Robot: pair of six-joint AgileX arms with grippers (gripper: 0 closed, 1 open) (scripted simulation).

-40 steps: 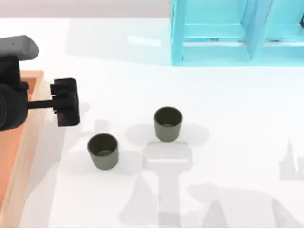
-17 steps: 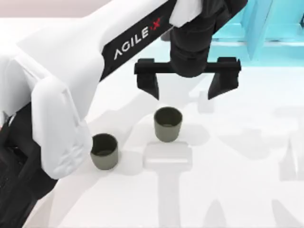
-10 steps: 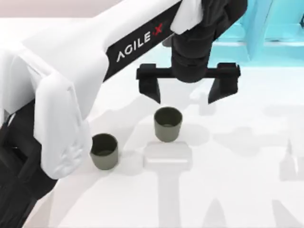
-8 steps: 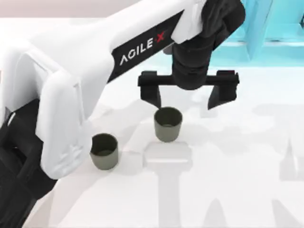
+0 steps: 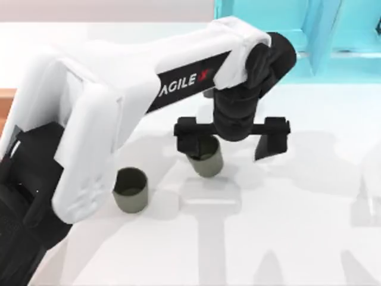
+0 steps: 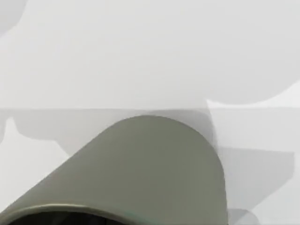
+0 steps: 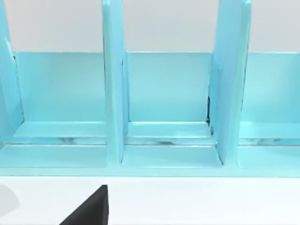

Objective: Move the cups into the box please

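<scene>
Two dark olive-grey cups stand upright on the white table: one [image 5: 208,164] near the middle, the other [image 5: 130,190] to its left and nearer the front. My left gripper [image 5: 231,142] is open wide and low over the middle cup. One of its fingers [image 5: 189,140] overlaps that cup's rim, while the other hangs well to the cup's right. The left wrist view shows this cup's wall [image 6: 154,173] very close. A sliver of the orange-brown box [image 5: 6,102] shows at the table's left edge.
A cyan shelf-like frame [image 5: 280,36] stands at the back right, just behind my left arm's wrist; its compartments [image 7: 168,108] face the right wrist camera. A black wedge [image 7: 89,210] shows at that view's edge. Open white table lies to the right and front.
My left arm swung in from the box side across the table. Its open gripper then came down and forward from behind the middle cup to the cup's rim. The middle cup shifted slightly to the left; the other cup stayed put.
</scene>
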